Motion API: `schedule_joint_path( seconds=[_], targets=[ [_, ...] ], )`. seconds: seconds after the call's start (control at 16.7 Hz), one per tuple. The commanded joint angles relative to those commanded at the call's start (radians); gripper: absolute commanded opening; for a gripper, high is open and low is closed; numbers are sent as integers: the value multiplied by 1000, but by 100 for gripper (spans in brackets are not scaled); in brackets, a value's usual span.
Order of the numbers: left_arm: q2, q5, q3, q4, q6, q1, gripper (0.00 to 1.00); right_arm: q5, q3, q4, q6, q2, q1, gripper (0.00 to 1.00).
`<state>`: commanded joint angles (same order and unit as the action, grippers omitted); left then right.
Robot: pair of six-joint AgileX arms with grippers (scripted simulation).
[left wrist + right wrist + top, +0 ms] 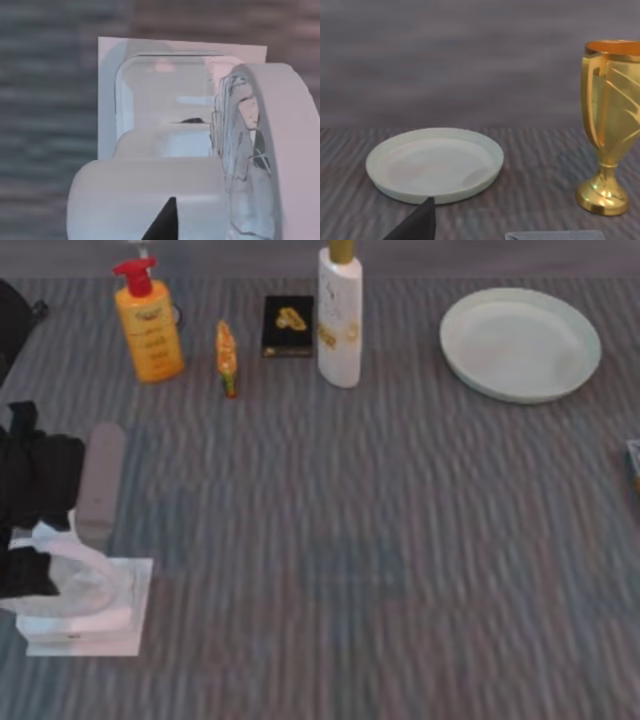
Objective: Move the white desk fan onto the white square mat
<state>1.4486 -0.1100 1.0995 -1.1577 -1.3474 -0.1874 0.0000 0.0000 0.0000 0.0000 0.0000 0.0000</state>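
My left gripper [40,575] is clamped on the white desk fan [75,585], its base over the white square mat [135,605]; contact unclear. Right arm's out of sight.

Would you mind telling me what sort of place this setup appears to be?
Probably a rendered tabletop test scene, not a lived-in room: a grey striped table holds unrelated items, such as a pump bottle, a plate and a gold trophy, while the left gripper is at the fan on its mat.

Orange pump bottle [148,328], tall white bottle [340,325], round plate [520,344], gold trophy [612,125]
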Motion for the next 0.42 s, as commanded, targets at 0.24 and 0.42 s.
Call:
schedule_joint_path(
  seconds=[0.24,0.42],
  targets=[
    [0,0,0,0,0,0,100,0,0,0,0,0,0,100],
    [0,0,0,0,0,0,100,0,0,0,0,0,0,100]
  ],
)
